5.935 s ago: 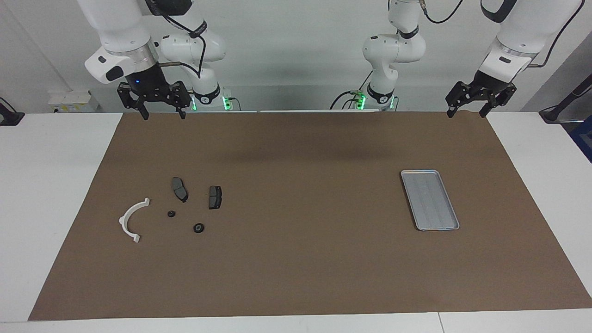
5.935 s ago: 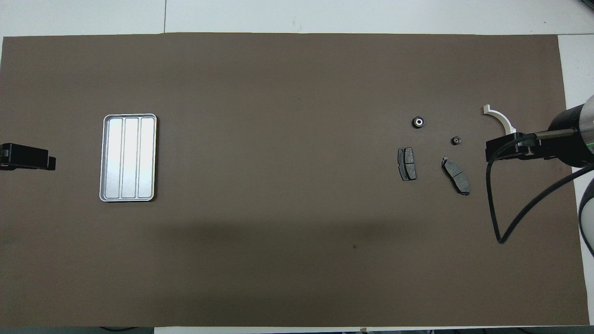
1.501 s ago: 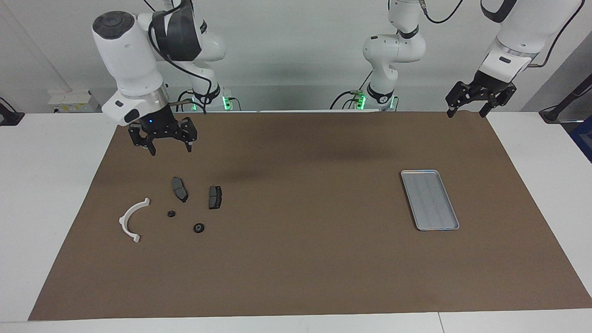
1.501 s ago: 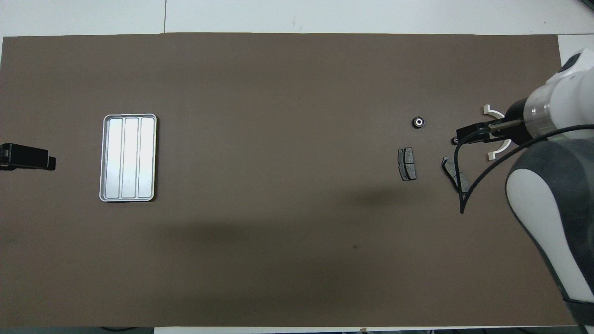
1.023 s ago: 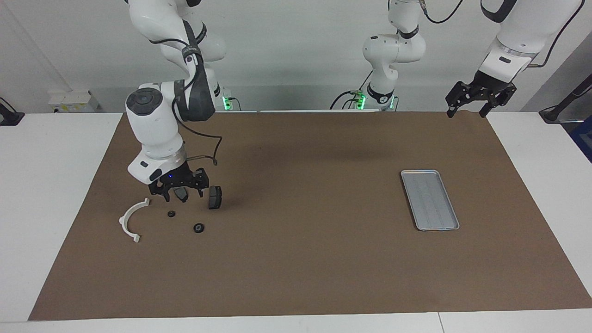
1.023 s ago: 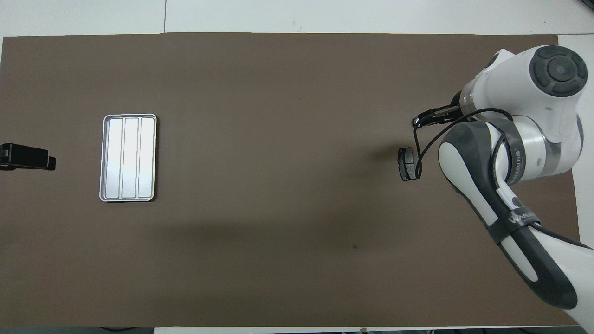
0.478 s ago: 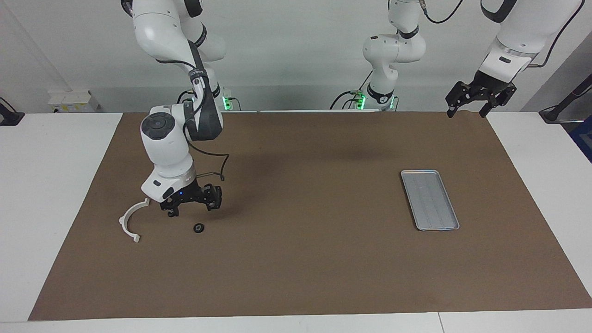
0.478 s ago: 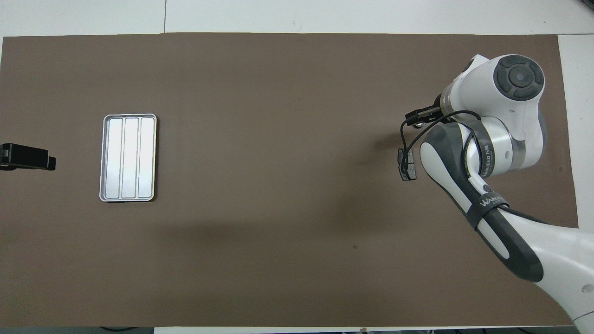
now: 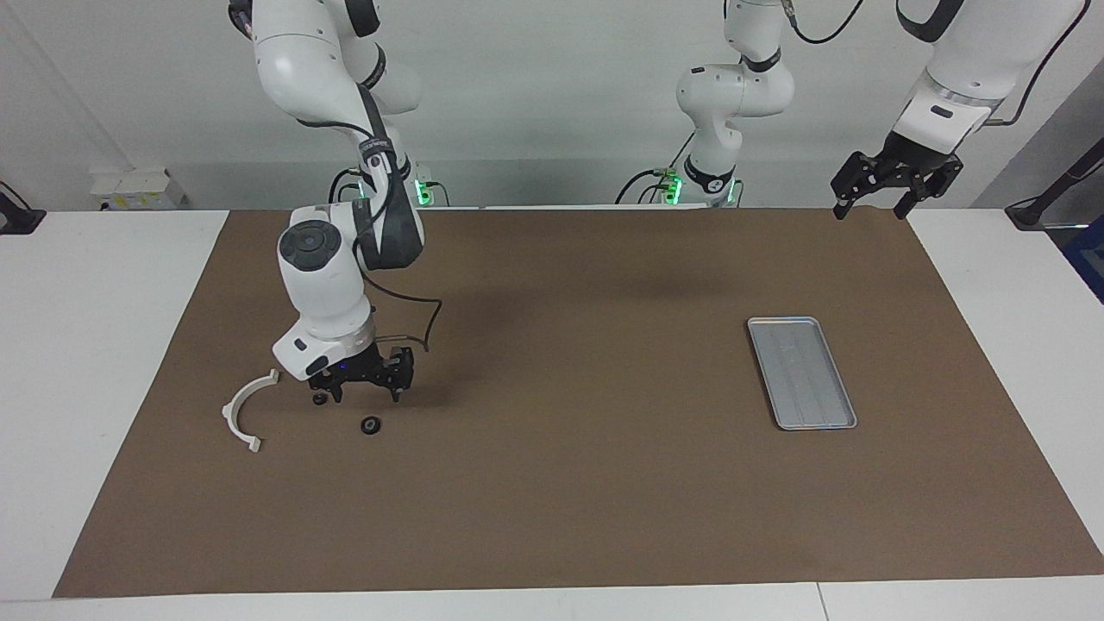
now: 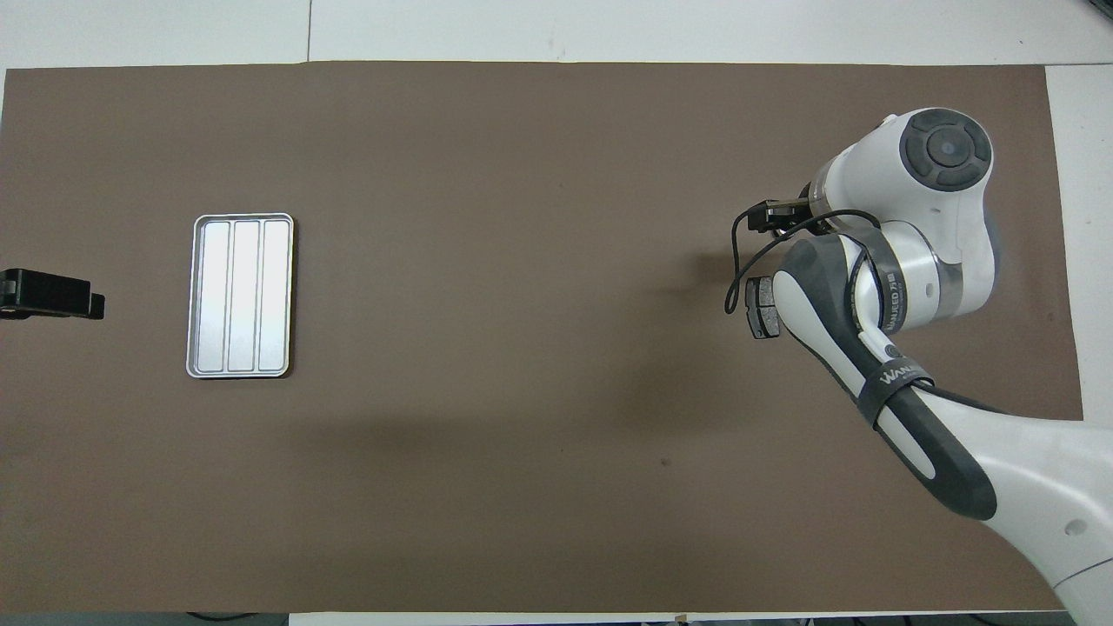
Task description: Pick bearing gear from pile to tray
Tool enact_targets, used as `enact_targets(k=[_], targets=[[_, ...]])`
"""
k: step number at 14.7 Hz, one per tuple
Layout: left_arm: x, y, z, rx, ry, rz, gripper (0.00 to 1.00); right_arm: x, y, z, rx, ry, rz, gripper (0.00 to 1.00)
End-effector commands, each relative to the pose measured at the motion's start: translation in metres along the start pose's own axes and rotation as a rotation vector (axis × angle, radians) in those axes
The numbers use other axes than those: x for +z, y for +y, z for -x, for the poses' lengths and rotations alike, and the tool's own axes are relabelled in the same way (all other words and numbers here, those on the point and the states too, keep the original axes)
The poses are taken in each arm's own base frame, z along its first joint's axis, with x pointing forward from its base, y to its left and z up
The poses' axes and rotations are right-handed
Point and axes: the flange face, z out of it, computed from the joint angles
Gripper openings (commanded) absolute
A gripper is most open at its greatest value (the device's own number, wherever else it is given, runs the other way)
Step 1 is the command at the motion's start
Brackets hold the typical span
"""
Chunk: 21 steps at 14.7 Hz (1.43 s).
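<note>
The bearing gear [image 9: 371, 425], a small black ring, lies on the brown mat in the pile beside a smaller black round piece [image 9: 319, 398] and a white half-ring bracket [image 9: 246, 410]. My right gripper [image 9: 366, 397] hangs open just above the pile, with nothing between its fingers. In the facing view the gear shows just below its fingertips. In the overhead view the right arm hides the gear, and only one dark brake pad [image 10: 756, 309] shows. The silver ribbed tray [image 9: 802, 373] [image 10: 242, 296] sits toward the left arm's end. My left gripper [image 9: 869, 210] waits open above the mat's corner.
The brown mat [image 9: 569, 483] covers most of the white table. The right arm's black cable [image 9: 423, 323] loops beside its wrist. The left gripper's tip [image 10: 52, 294] shows at the overhead view's edge beside the tray.
My right gripper has come down from over the brake pads and shifted out over the gear, staying open. The left arm and all the parts have not moved.
</note>
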Motion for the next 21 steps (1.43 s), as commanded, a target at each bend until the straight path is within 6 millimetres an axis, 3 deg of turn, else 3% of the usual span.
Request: enact_targets(k=[1,5,11,18,21], targets=[[-0.006,0.000,0.006,-0.002,-0.001,0.000,1.00,0.019,0.003,-0.005,0.077,-0.002,0.014,1.00],[-0.006,0.000,0.006,-0.002,-0.003,0.000,1.00,0.043,0.000,-0.005,0.157,-0.020,0.054,1.00],[-0.006,0.000,0.006,-0.002,-0.001,0.000,1.00,0.059,0.006,-0.018,0.261,0.005,0.044,1.00],[-0.006,0.000,0.006,-0.002,-0.001,0.000,1.00,0.069,0.008,-0.012,0.376,-0.051,0.026,1.00],[-0.006,0.000,0.006,-0.002,-0.001,0.000,1.00,0.070,0.014,-0.012,0.385,-0.068,0.030,0.95]])
